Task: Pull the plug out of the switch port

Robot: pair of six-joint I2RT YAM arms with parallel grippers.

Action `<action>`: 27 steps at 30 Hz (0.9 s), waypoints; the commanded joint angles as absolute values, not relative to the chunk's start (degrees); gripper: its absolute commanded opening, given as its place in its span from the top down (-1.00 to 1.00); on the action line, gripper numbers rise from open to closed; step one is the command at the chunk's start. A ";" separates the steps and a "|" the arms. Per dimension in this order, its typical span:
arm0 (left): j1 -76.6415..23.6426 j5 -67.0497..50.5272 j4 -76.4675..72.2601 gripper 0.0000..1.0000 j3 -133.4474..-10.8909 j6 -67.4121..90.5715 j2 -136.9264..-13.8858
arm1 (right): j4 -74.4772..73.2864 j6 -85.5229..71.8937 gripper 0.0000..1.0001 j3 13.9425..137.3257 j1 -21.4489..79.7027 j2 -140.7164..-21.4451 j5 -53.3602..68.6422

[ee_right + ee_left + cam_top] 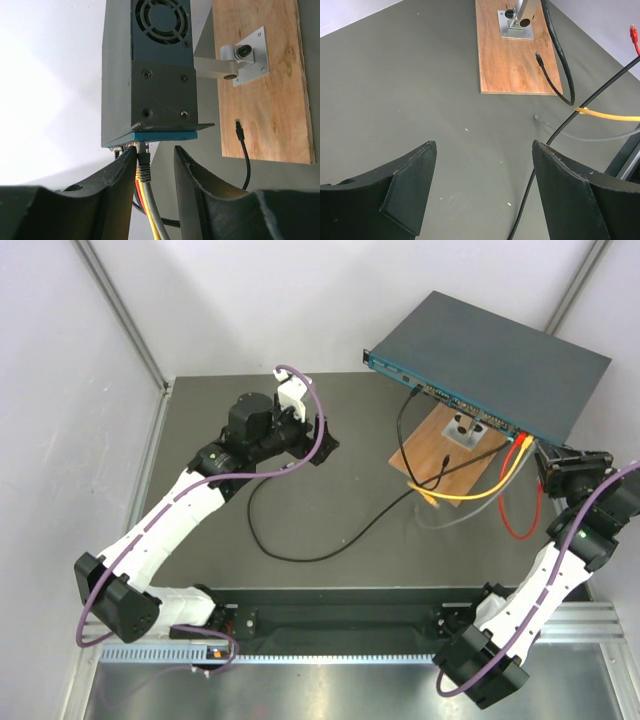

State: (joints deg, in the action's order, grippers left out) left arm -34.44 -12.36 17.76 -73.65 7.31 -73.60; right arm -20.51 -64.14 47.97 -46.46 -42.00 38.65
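right gripper (155, 152) half shut around the grey plug (144, 160)
its two black fingers (115, 180) sit each side of it, one touching, the other with a small gap, so no pinch yet. the plug is stuck in the blue front of the switch (162, 95), a hard metal box with a round fan grille. best to squeeze the bumpy plug body, not the soft cord (152, 210), then pull straight back, i think. the left gripper (485, 145) is wide apart over the dull table (395, 75), holding nothing.

Robot lab bench: white enclosure walls (60, 360), grey table (300, 510).
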 commanded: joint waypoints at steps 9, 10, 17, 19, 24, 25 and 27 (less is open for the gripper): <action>-34.19 -12.57 16.70 -0.62 -73.13 6.15 -72.33 | -14.50 -69.26 0.26 47.20 -47.29 -41.49 38.23; -34.19 -12.48 16.70 -0.62 -73.13 6.07 -72.33 | -14.59 -69.26 0.24 47.11 -47.29 -41.66 38.15; -34.28 -12.48 16.61 -0.61 -72.95 5.98 -72.33 | -12.66 -71.10 0.28 45.70 -47.37 -41.84 37.62; -34.19 -12.39 16.70 -0.62 -72.95 5.98 -72.33 | -12.65 -71.54 0.35 45.62 -47.20 -42.10 37.79; -34.28 -12.39 16.61 -0.61 -72.86 5.89 -72.51 | -12.92 -72.33 0.57 44.13 -47.20 -40.79 37.27; -34.19 -12.39 16.70 -0.61 -72.86 5.89 -72.42 | -13.01 -72.33 0.57 43.86 -47.20 -40.69 37.18; -34.19 -12.39 16.70 -0.61 -72.86 5.89 -72.42 | -12.83 -72.33 0.57 43.51 -47.11 -40.69 37.44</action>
State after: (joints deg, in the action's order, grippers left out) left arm -34.44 -12.34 18.09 -73.19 7.09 -73.60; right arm -13.32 -72.01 44.47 -46.57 -40.86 38.72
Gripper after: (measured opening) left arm 0.807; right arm 0.220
